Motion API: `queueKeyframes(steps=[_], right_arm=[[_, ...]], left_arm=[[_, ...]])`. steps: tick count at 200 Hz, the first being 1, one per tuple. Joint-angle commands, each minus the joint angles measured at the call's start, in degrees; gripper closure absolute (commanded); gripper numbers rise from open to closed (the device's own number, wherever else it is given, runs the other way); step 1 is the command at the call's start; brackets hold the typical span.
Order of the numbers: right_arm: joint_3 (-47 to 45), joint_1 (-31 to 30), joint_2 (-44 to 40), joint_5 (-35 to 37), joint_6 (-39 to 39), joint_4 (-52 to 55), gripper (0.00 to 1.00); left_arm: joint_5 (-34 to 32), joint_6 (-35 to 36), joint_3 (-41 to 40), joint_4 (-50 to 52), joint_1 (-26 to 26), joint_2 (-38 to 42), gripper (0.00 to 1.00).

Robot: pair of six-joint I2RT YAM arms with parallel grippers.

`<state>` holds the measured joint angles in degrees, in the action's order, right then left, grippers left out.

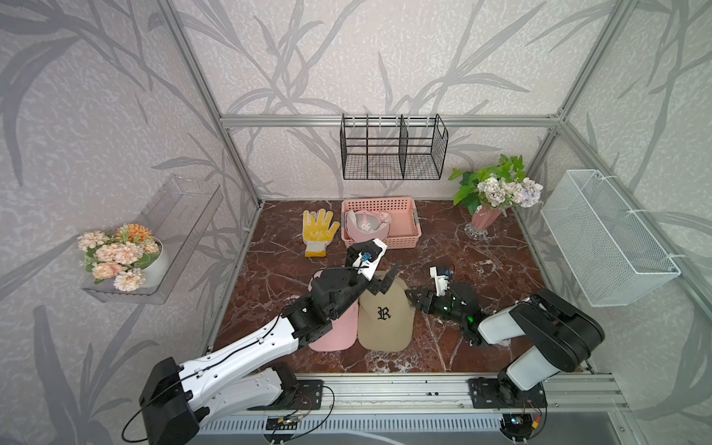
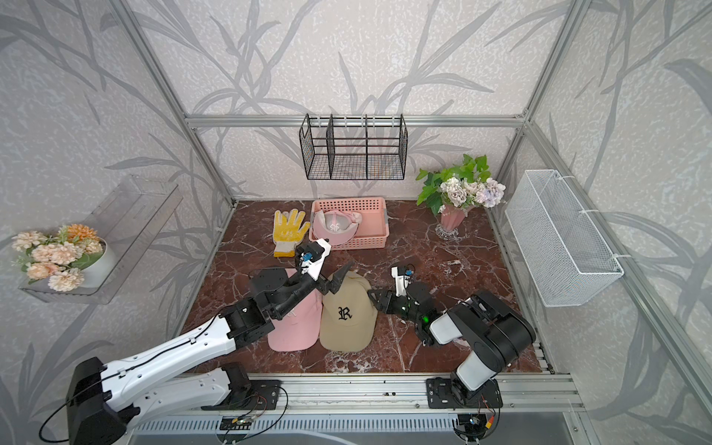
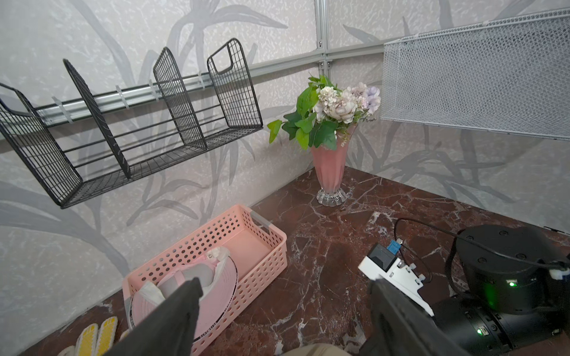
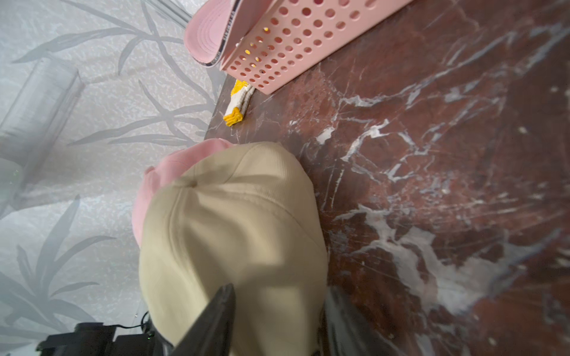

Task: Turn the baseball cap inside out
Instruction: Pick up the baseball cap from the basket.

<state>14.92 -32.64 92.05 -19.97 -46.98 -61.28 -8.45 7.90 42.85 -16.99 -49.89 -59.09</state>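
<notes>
The beige baseball cap [image 1: 385, 319] [image 2: 346, 314] with a black letter R lies crown up on the marble table, its brim toward the front edge. My left gripper [image 1: 384, 281] [image 2: 336, 279] hovers open over the cap's back edge. In the left wrist view it [image 3: 285, 308] is wide apart, with only a sliver of the cap [image 3: 314, 350] below. My right gripper [image 1: 414, 302] [image 2: 375, 298] sits low against the cap's right side. In the right wrist view its jaws [image 4: 277, 311] stand apart around the cap's [image 4: 234, 222] edge without pinching it.
A pink cap [image 1: 335, 333] lies against the beige cap's left side, partly under my left arm. Behind stand a pink basket [image 1: 417, 221] holding another pink cap, a yellow glove [image 1: 318, 231] and a flower vase [image 1: 483, 223]. A black wire rack [image 1: 393, 150] hangs on the back wall.
</notes>
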Motion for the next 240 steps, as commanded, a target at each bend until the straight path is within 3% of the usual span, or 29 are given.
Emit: queueKeyframes(steps=[1,25,64,98,148,179,202,240], right_arm=[[2.3,-0.3,-2.5,3.5,3.5,4.6,0.39],[4.3,-0.3,-10.3,8.3,9.1,17.8,0.31],[9.9,0.5,-26.8,19.3,17.7,45.0,0.28],[13.5,5.4,-34.8,16.9,19.6,57.5,0.28],[15.0,8.4,-39.6,14.8,20.5,63.5,0.28],[14.0,8.6,-40.5,14.2,19.7,62.8,0.27],[13.3,8.9,-40.5,13.8,19.3,62.2,0.28],[12.5,9.1,-40.2,13.5,18.8,61.6,0.28]], left_arm=[[1.2,-1.7,2.6,3.3,1.7,-1.5,0.11],[3.4,-1.3,4.4,6.7,4.2,-3.8,0.10],[7.9,3.4,10.6,15.5,10.3,-11.4,0.07],[6.6,12.7,19.6,23.4,12.1,-23.6,0.06],[3.8,18.0,33.0,26.8,13.5,-39.7,0.09],[-0.5,18.0,40.8,30.5,13.8,-48.0,0.21],[-4.5,18.4,42.8,30.3,13.9,-52.0,0.27],[-5.9,18.2,42.0,28.0,13.9,-52.9,0.38]])
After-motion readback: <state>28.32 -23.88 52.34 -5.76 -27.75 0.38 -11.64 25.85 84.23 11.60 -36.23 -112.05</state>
